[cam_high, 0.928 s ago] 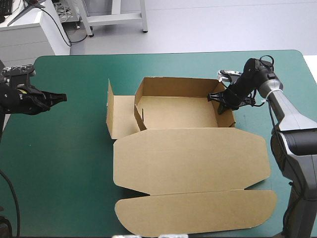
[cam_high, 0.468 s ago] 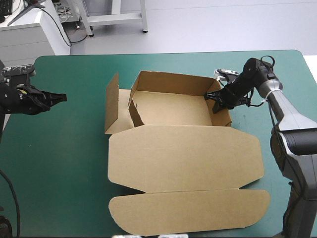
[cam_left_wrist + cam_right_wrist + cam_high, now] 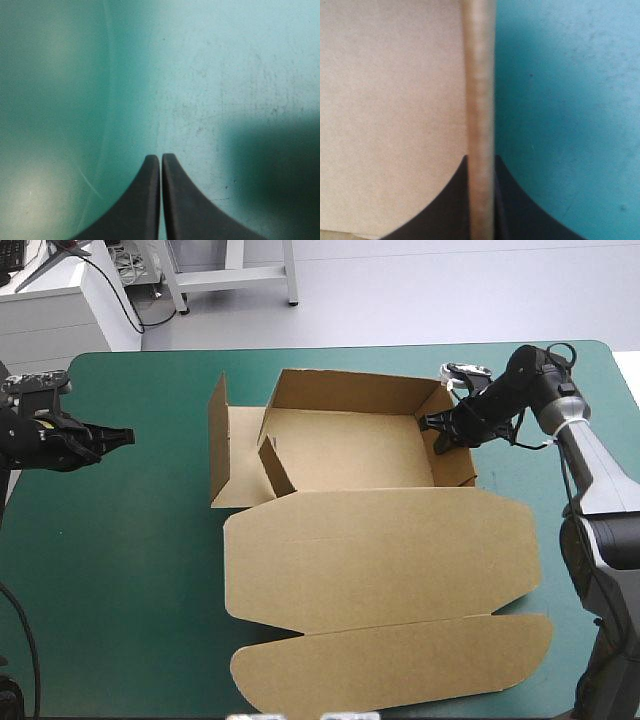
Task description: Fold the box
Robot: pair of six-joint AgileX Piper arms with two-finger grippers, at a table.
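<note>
Brown board, matt and plain, makes up the box, which lies in the middle of the table on the teal-green cover. Its far part is a shallow open tray with straight raised walls. A small tab leans inward at the tray's left end, and beside it a side flap stands upright. Toward the near edge the lid lies flat, a broad sheet with cut-off corners, ending in a long tuck flap with rounded ends.

The right gripper pinches the tray's right wall. In the right wrist view the wall's pale raw edge runs between the black fingers, which are all but closed on it. The left gripper hovers near the table's left edge, well apart from the box, its fingers pressed together tip to tip above faintly scuffed cover.
</note>
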